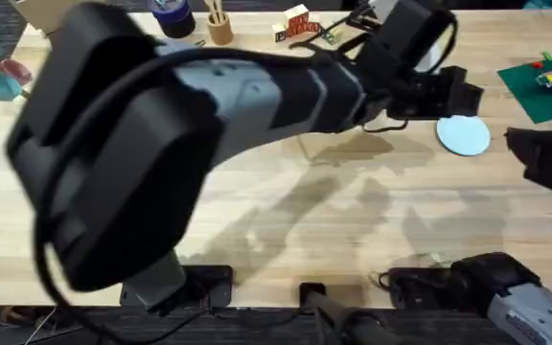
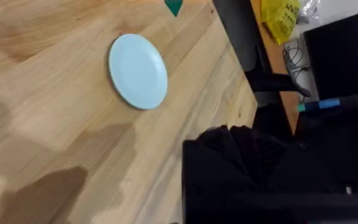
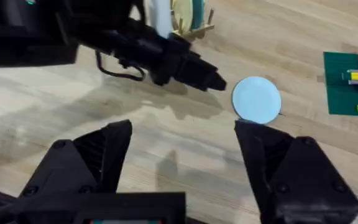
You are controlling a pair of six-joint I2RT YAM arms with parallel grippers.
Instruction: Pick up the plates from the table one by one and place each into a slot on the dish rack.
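Pale-blue plate (image 1: 464,134) is seen flat nr tabletop (image 1: 257,211) right edge; right gripper (image 3: 185,168) is spread wide; left gripper (image 1: 468,94) is shut.

— How many plates lay flat on the table (image 1: 257,201)?
— One pale blue plate (image 1: 463,134).
— Any others?
— One cream plate (image 3: 182,14) and one teal plate (image 3: 196,12) stood in the single dish rack (image 3: 194,28).
— And robot arms?
— Two.
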